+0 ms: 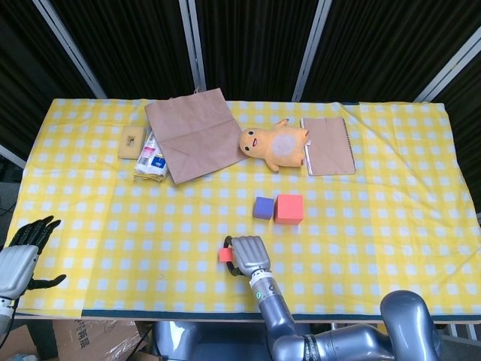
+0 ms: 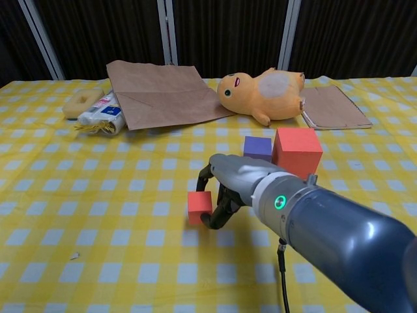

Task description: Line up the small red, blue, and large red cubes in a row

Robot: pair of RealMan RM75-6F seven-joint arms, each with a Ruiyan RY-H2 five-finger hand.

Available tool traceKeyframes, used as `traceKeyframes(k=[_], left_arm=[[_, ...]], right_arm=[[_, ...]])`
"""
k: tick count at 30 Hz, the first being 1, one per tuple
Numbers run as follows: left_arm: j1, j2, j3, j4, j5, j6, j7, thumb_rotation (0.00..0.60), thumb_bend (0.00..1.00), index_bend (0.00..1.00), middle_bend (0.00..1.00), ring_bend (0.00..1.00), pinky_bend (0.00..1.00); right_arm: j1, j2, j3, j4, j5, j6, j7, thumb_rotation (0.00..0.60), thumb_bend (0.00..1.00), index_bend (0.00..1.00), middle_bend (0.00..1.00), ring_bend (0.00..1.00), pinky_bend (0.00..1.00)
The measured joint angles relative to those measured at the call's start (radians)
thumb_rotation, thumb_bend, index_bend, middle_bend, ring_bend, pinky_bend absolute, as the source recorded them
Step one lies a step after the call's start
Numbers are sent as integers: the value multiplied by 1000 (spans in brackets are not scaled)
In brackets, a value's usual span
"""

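Near the counter's (image 1: 90, 248) front edge, the right hand (image 1: 248, 254) pinches the small red cube (image 2: 199, 207) between curled fingers, the cube tilted. The left hand (image 1: 21, 256) hangs off the near-left corner, fingers spread and holding nothing. Farther on, the blue cube (image 1: 263, 207) sits just left of the large red cube (image 1: 289, 209), open checkered cloth all around. At the far side lie a paper bag (image 1: 194, 133), plush toy (image 1: 276, 145) and notebook (image 1: 328, 145).

Grey metallic arm (image 2: 339, 228) — green indicator ring at wrist — silver-and-black right hand (image 2: 231, 186).
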Motion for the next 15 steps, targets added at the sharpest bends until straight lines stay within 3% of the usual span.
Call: traceKeyframes(k=[7,15], left_arm=[[-4,2,-1,-3,-11,-12,0,600,0,0,0,0,0],[-7,4,-2,-10,-24,-23,7,600,0,0,0,0,0]], right_arm=[[14,33,80,75,-9,-29,25,600,499,481,1000,1000,1000],[25,45,129,212,-7,-98,87,600,499,481,1000,1000,1000]])
